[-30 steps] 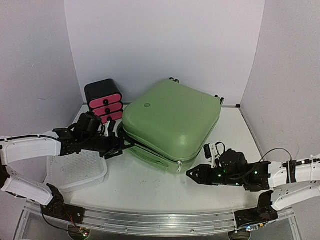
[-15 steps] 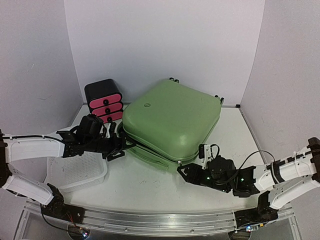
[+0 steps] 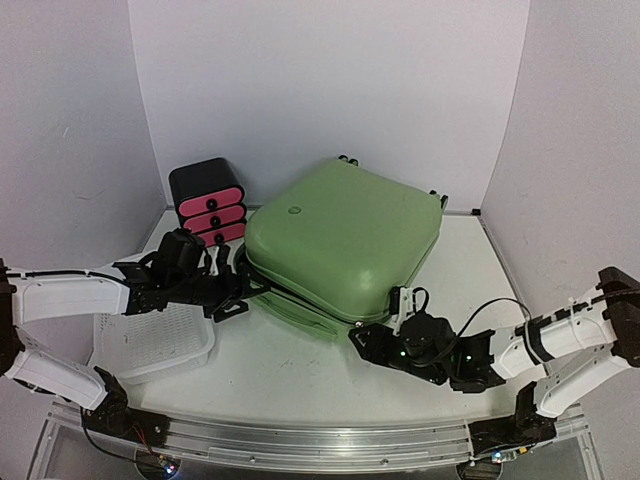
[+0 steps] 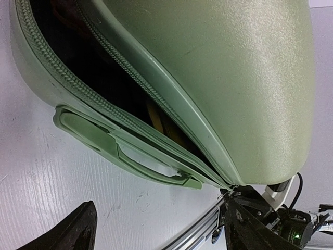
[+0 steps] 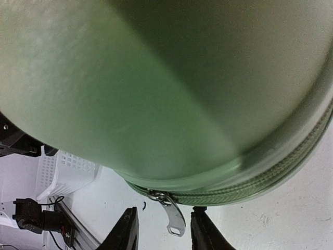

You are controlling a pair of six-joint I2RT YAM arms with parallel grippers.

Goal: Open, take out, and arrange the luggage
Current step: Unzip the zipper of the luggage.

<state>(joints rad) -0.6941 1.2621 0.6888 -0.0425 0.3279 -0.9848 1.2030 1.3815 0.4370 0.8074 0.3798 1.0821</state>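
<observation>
The light-green luggage (image 3: pixel 340 235) lies flat mid-table, its lid slightly raised on the left. In the left wrist view its zipper seam (image 4: pixel 130 99) gapes over a dark inside with something yellow showing, above the side handle (image 4: pixel 125 151). My left gripper (image 3: pixel 232 290) (image 4: pixel 161 234) is open at the left front corner, holding nothing. My right gripper (image 3: pixel 358 335) (image 5: pixel 164 232) is at the front corner. Its fingers (image 5: pixel 127 229) stand apart either side of the hanging metal zipper pull (image 5: pixel 171 216), not touching it.
A black drawer box with pink fronts (image 3: pixel 208 200) stands behind the luggage's left corner. A white perforated basket (image 3: pixel 155 340) (image 5: pixel 62 172) sits at the front left, under the left arm. The metal rail (image 3: pixel 300 440) runs along the near edge.
My right arm has moved slightly left at the luggage's front corner, and now straddles the zipper pull. The left arm shifted only slightly.
</observation>
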